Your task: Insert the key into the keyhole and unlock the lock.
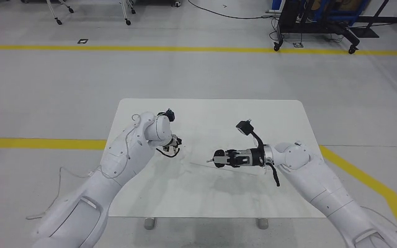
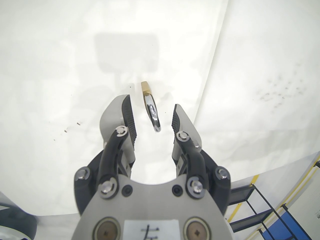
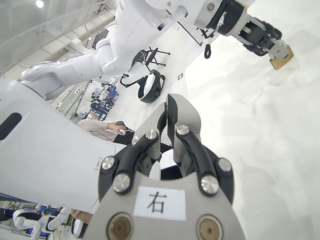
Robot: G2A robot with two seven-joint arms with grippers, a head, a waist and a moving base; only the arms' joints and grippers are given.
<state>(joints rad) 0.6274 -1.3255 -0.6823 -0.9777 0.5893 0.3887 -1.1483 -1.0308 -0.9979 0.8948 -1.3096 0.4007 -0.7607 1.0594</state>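
- Padlock (image 2: pixel 149 101) is located on the white table (image 1: pixel 260 118), on the left arm's side. It is seen edge-on from the left wrist, with the brass body toward the table and the chromed shackle toward the camera.
- Left gripper (image 2: pixel 152 103) is positioned low over the padlock with its fingers partly open. The shackle is straddled by the ribbed pads (image 2: pixel 128 116), and a gap is observed on each flank, so no grip is recorded.
- From the right wrist, the brass body is seen at the table surface directly beneath that gripper. Contact between the two cannot be determined from this angle.
- Right gripper (image 3: pixel 167 101) is held above the middle of the table, well apart from the padlock, and is pointed toward the left gripper.
- Its fingers are brought together, pad against pad. Whether a key is pinched between them cannot be told.
- Yellow floor lines (image 1: pixel 186 48) are noted on the grey floor beyond the table.
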